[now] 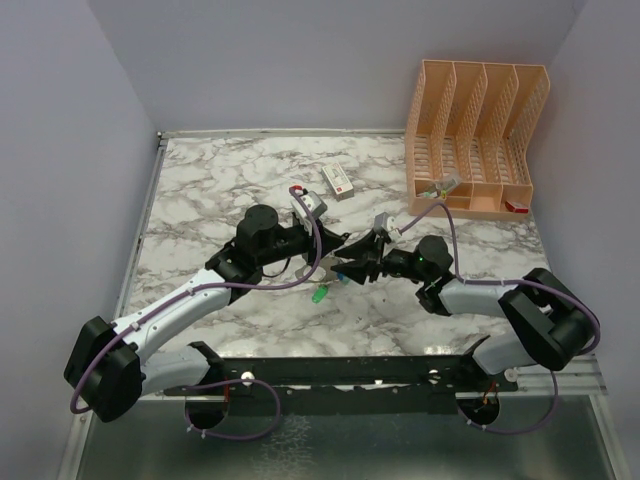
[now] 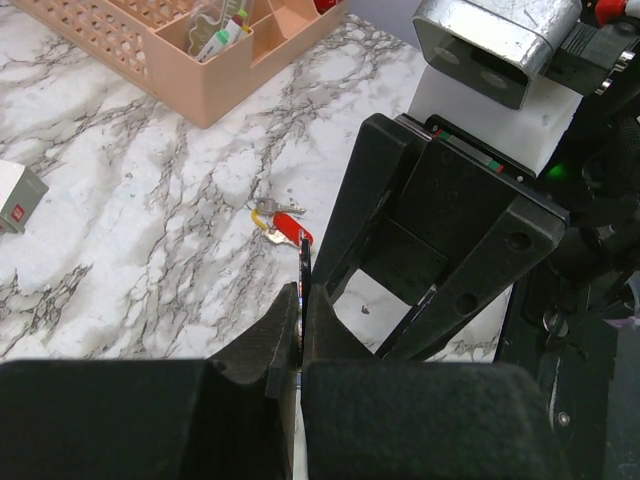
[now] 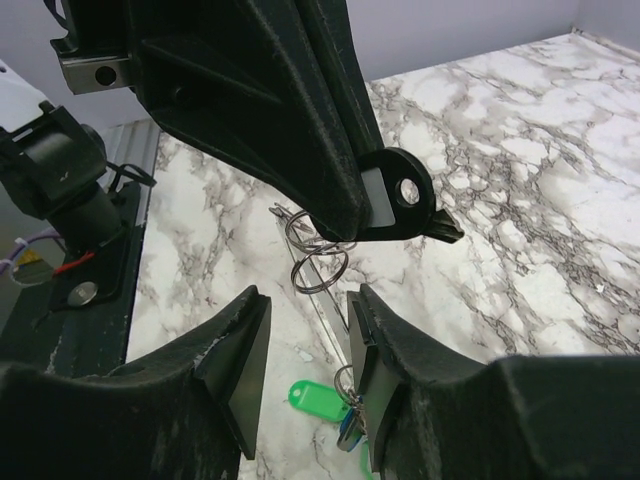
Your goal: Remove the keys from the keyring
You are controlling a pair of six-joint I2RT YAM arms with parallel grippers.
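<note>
**Left gripper clamped on keyring; right gripper open around it**

Top view. Both arms meet at the middle of the marble table [image 1: 200,180]. The left gripper [image 1: 335,250] and right gripper [image 1: 352,270] face each other, tips close together. A green key [image 1: 320,295] shows just nearside of them. A white box lies apart on the marble. A peach organiser [image 1: 475,130] stands at the far right. Jaw positions cannot be read from this view.

Left wrist view. The left gripper's fingers [image 2: 270,345] are pressed together on the thin dark edge of the keyring [image 2: 304,265], which rises from between them: clenched, grasping the band. The right gripper's black body fills the frame beyond. The red key lies on the marble further off, free of the band.

Right wrist view. The right gripper's pads [image 3: 245,360] stand apart, released. The grey band runs down between them, closer to one pad; contact cannot be told. Above, the left gripper's tip pinches the keyring's black end piece. Small wire rings [image 3: 320,265] sit at the band just beneath it. The green key and a blue key [image 3: 350,430] sit lower, beside that pad.
</note>
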